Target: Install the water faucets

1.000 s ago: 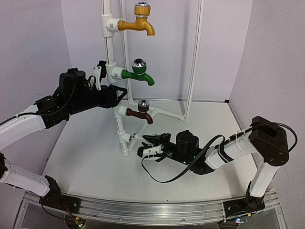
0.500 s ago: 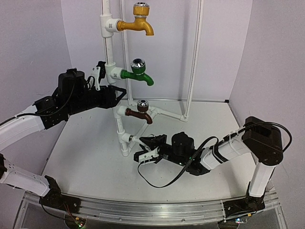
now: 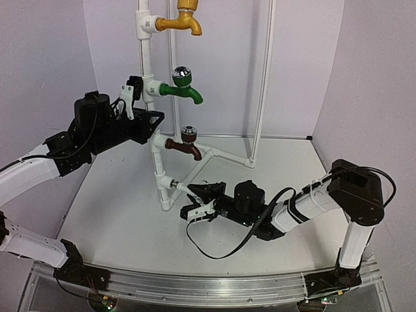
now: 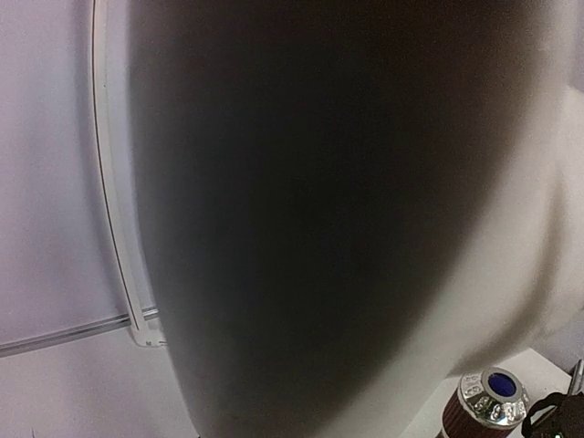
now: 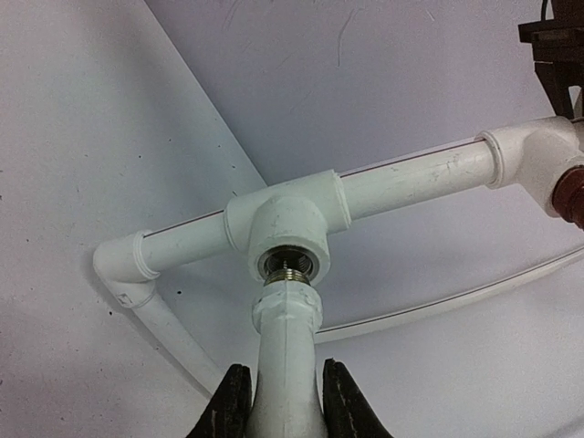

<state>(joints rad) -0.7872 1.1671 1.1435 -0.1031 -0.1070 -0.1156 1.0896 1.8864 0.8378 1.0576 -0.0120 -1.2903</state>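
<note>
White faucet (image 5: pixel 285 383) between the 2 right fingers (image 5: pixel 228 406), threads at T-fitting (image 5: pixel 287 214)

The pipe stand (image 3: pixel 146 62) is blocking the middle of the desk (image 3: pixel 114 214), its green faucet (image 3: pixel 180 91) and brown faucet (image 3: pixel 186 147) jutting toward 3 o'clock. The left claw (image 3: pixel 147 112) is clamping it from 9 o'clock, and the right claw (image 3: pixel 197 201), pinching the white faucet (image 5: pixel 285 365), is crowding 5 o'clock. Open room is lying at 7 o'clock.

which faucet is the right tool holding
The white faucet, its thread at the lowest tee. The yellow faucet, green faucet and brown faucet are already mounted higher on the pipe.
</note>
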